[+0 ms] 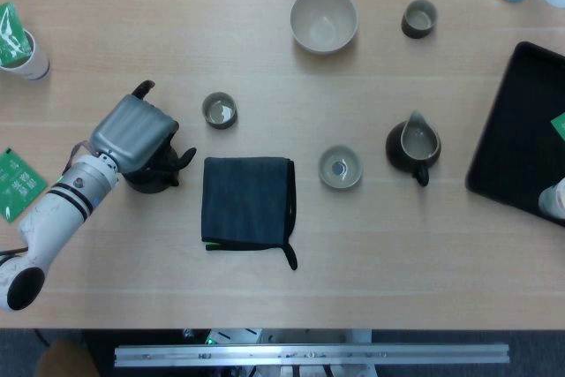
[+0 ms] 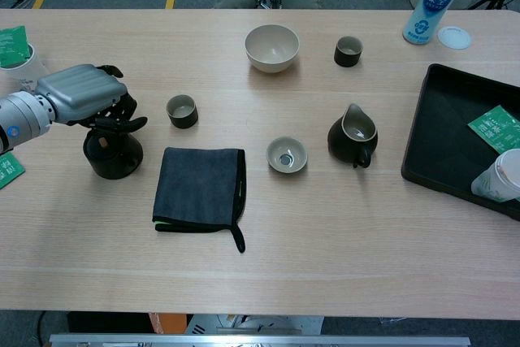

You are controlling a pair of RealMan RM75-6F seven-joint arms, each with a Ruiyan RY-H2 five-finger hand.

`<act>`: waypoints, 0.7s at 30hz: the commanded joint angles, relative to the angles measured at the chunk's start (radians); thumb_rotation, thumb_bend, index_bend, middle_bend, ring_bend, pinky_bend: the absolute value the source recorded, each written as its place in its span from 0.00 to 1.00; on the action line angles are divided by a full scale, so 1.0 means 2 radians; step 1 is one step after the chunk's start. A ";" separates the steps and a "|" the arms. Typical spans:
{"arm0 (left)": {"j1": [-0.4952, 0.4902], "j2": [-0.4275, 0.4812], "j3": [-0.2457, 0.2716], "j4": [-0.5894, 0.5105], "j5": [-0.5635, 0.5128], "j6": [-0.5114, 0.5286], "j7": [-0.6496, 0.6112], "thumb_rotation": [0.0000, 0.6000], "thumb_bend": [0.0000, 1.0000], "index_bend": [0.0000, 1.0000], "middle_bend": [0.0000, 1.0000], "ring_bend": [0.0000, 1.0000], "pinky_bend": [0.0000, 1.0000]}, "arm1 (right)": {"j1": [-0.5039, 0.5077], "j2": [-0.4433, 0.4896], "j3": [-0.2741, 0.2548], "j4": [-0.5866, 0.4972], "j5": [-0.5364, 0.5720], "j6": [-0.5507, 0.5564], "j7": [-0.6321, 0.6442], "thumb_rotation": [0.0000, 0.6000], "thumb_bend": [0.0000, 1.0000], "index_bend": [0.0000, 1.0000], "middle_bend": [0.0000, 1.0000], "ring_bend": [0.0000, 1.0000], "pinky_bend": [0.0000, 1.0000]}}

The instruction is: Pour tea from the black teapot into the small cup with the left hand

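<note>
The black teapot (image 1: 152, 180) (image 2: 113, 154) stands on the table at the left. My left hand (image 1: 132, 133) (image 2: 80, 93) lies over its top and grips it there, dark fingers (image 2: 122, 123) curled down around the handle; the hand hides most of the lid. A small dark cup (image 1: 219, 110) (image 2: 182, 110) stands upright a short way to the right of the teapot and further back, apart from the hand. Neither view shows my right hand.
A folded dark cloth (image 2: 201, 187) lies just right of the teapot. Further right are a small pale cup (image 2: 287, 154), a dark pitcher (image 2: 353, 136), a beige bowl (image 2: 271, 46), another dark cup (image 2: 348, 50) and a black tray (image 2: 443, 132). A paper cup (image 2: 16, 53) stands far left.
</note>
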 commanded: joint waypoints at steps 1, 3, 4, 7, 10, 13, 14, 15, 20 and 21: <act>0.001 0.000 0.001 0.001 0.002 0.000 -0.002 0.00 0.33 0.59 0.65 0.53 0.11 | 0.000 0.000 0.000 0.000 0.000 0.000 0.000 1.00 0.11 0.32 0.34 0.22 0.28; 0.002 0.000 0.002 0.001 0.005 0.002 -0.004 0.00 0.33 0.60 0.66 0.54 0.11 | 0.000 0.000 0.000 0.000 0.000 0.001 0.001 1.00 0.11 0.32 0.34 0.22 0.28; 0.003 0.001 0.002 0.002 0.007 0.002 -0.006 0.00 0.33 0.61 0.67 0.54 0.11 | 0.000 0.000 0.000 0.000 0.000 0.001 0.001 1.00 0.11 0.32 0.34 0.22 0.28; 0.005 0.002 0.003 0.002 0.013 0.004 -0.009 0.00 0.33 0.64 0.68 0.55 0.11 | -0.001 -0.001 0.000 0.000 0.000 0.001 0.001 1.00 0.11 0.32 0.34 0.22 0.28; 0.007 0.003 0.005 0.002 0.018 0.006 -0.013 0.00 0.33 0.64 0.68 0.56 0.11 | -0.001 -0.001 0.000 -0.001 0.000 0.002 0.001 1.00 0.11 0.32 0.34 0.22 0.28; 0.010 0.004 0.008 0.002 0.024 0.008 -0.016 0.00 0.33 0.65 0.69 0.56 0.11 | -0.002 0.000 0.000 -0.002 0.000 0.003 0.001 1.00 0.11 0.32 0.34 0.22 0.28; 0.012 0.004 0.009 0.002 0.026 0.009 -0.018 0.00 0.33 0.66 0.70 0.57 0.11 | -0.002 0.001 0.000 -0.002 -0.001 0.003 0.000 1.00 0.11 0.32 0.34 0.22 0.28; 0.013 0.004 0.010 0.003 0.028 0.009 -0.020 0.00 0.33 0.66 0.71 0.58 0.11 | -0.003 0.001 0.000 -0.003 0.000 0.004 0.000 1.00 0.11 0.32 0.34 0.22 0.28; 0.017 0.005 0.013 0.003 0.037 0.011 -0.031 0.00 0.33 0.71 0.76 0.62 0.11 | -0.004 0.001 0.000 -0.005 0.000 0.004 -0.001 1.00 0.11 0.32 0.34 0.22 0.28; 0.018 0.006 0.013 0.003 0.039 0.011 -0.034 0.00 0.33 0.71 0.77 0.63 0.11 | -0.004 0.001 0.000 -0.005 0.000 0.005 -0.001 1.00 0.11 0.32 0.34 0.22 0.28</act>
